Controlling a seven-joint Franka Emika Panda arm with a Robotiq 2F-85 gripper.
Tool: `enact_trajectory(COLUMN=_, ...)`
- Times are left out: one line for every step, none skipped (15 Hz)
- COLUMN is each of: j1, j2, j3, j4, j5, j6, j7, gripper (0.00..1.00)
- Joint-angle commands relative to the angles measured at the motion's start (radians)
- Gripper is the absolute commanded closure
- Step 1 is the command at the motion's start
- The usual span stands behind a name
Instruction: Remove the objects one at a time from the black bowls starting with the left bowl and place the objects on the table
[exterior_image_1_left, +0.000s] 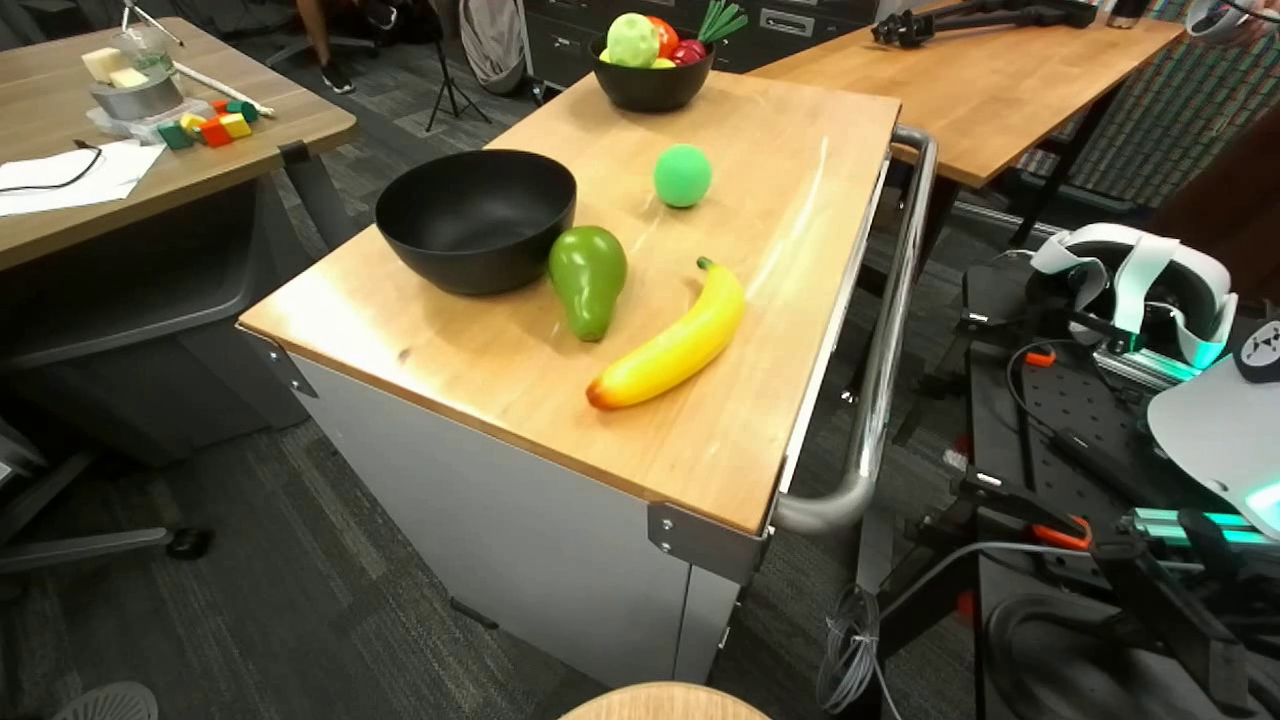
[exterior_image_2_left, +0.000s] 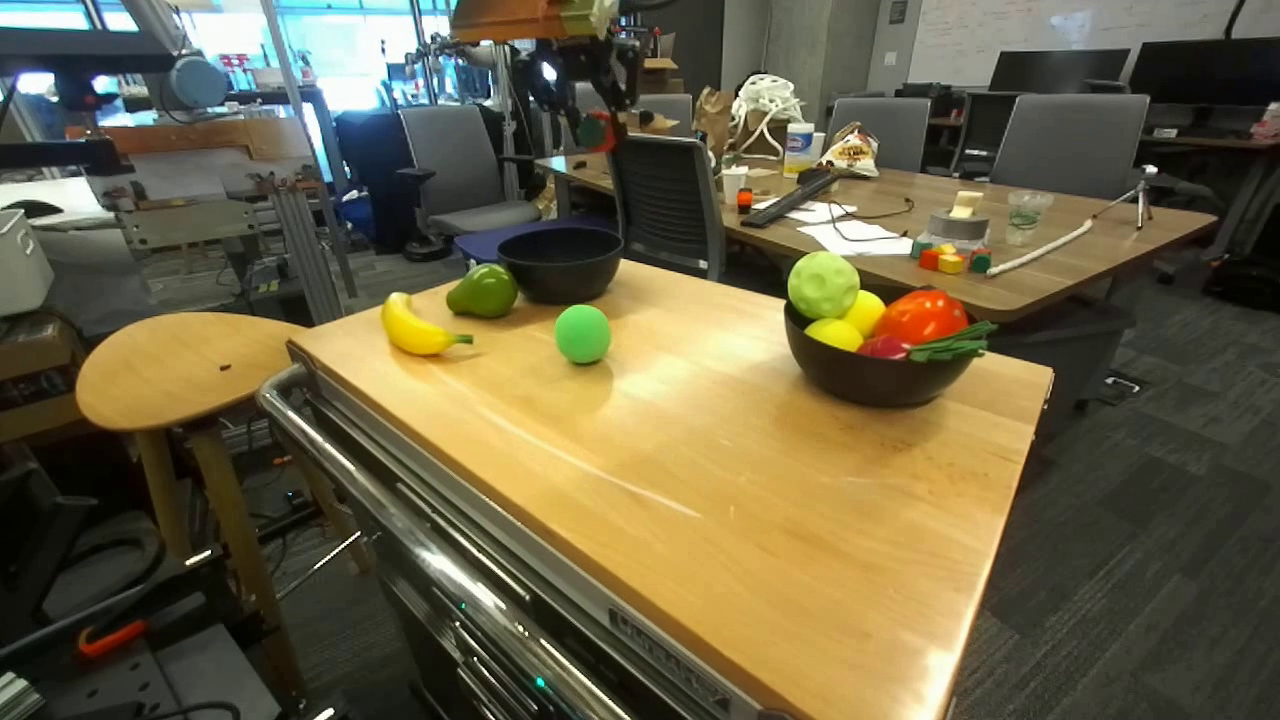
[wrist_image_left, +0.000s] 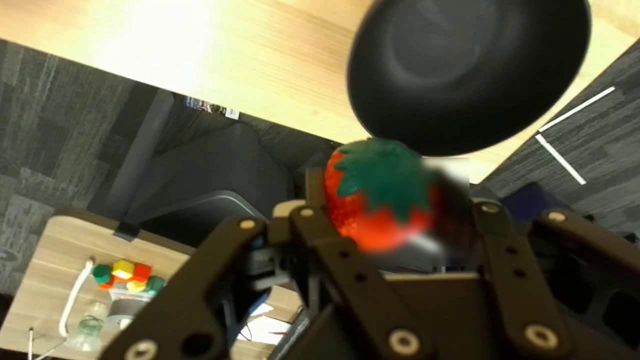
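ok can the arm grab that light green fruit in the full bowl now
Probably not yet: the fingers hold a strawberry. Once that is set down, the way looks free: the light green fruit sits uncovered on top in the black bowl.

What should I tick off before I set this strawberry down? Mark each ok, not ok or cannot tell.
Claw gripping the strawberry: ok, though the picture is blurred on one side.
Strawberry above the table: cannot tell; the claw hangs high in an exterior view.
Banana-side bowl emptied: ok, nothing shows inside.
Pear-shaped fruit apart from that bowl: cannot tell; their outlines meet in both exterior views.
Set-down space: ok, bare wood shows beside the green ball.
Other bowl emptied: not ok; it holds a red tomato and more.
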Motion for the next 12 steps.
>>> enact_trajectory(j1=-0.057, j2=-0.035, j3=-0.046, j4=-0.124, j5=0.151, j6=0.070, j7=-0.157, gripper=0.74)
enact_trajectory(j1=-0.069, j2=-0.025, j3=-0.057, j4=-0.138, j5=0.182, j6=0.064, j7=-0.196, gripper=0.74)
enact_trajectory(j1=-0.077, j2=-0.015, j3=-0.064, j4=-0.151, j5=0.198, j6=0.060, j7=-0.226, gripper=0.74)
enact_trajectory(j1=-0.084, j2=-0.005, j3=-0.067, j4=-0.162, j5=0.214, j6=0.058, j7=-0.256, gripper=0.74)
enact_trajectory(j1=-0.085, j2=0.000, j3=-0.067, j4=-0.173, j5=0.214, j6=0.056, j7=-0.271, gripper=0.74)
enact_trajectory(j1=-0.086, j2=0.007, j3=-0.067, j4=-0.182, j5=0.211, j6=0.060, j7=-0.283, gripper=0.74)
enact_trajectory(j1=-0.083, j2=0.015, j3=-0.065, j4=-0.186, j5=0.194, j6=0.064, j7=-0.278, gripper=0.74)
enact_trajectory(j1=-0.079, j2=0.027, j3=-0.065, j4=-0.192, j5=0.170, j6=0.084, j7=-0.273, gripper=0.74)
enact_trajectory(j1=-0.074, j2=0.042, j3=-0.065, j4=-0.196, j5=0.135, j6=0.101, j7=-0.261, gripper=0.74)
enact_trajectory(j1=-0.069, j2=0.057, j3=-0.065, j4=-0.199, j5=0.102, j6=0.122, j7=-0.249, gripper=0.74)
enact_trajectory(j1=-0.066, j2=0.070, j3=-0.068, j4=-0.203, j5=0.064, j6=0.138, j7=-0.237, gripper=0.74)
enact_trajectory(j1=-0.064, j2=0.085, j3=-0.071, j4=-0.206, j5=0.025, j6=0.160, j7=-0.226, gripper=0.74)
